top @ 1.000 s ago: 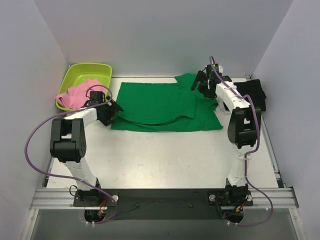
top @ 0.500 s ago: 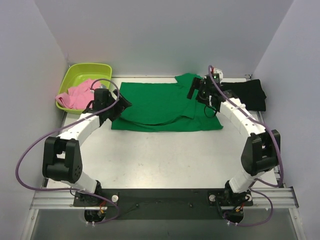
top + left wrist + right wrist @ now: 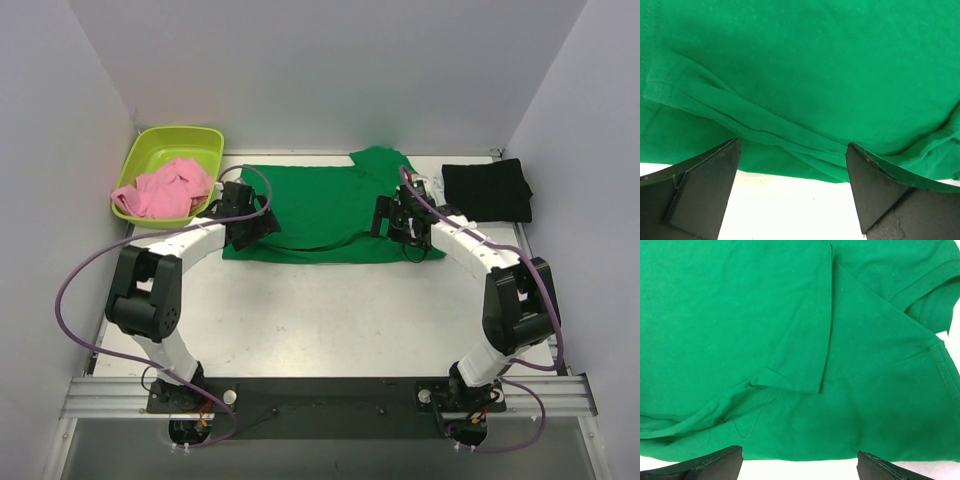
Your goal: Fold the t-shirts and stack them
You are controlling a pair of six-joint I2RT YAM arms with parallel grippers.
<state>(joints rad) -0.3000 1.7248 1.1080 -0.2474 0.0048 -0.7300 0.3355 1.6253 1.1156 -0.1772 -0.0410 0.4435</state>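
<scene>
The green t-shirt (image 3: pixel 325 210) lies spread flat across the back middle of the table, partly folded, with one sleeve folded over. My left gripper (image 3: pixel 250 232) is open and empty over the shirt's near left edge; that edge shows in the left wrist view (image 3: pixel 800 90). My right gripper (image 3: pixel 398 232) is open and empty over the shirt's near right part; the cloth fills the right wrist view (image 3: pixel 790 340). The black t-shirt (image 3: pixel 487 190) lies folded at the back right. The pink t-shirt (image 3: pixel 165 190) is bunched in the tub.
A lime-green plastic tub (image 3: pixel 170 145) stands at the back left corner and holds the pink shirt. White walls close the table on three sides. Bare table (image 3: pixel 330 310) lies in front of the green shirt.
Both arms have swung inward. The left gripper moved right onto the shirt's near left edge. The right gripper moved forward from the back sleeve to the near right part.
</scene>
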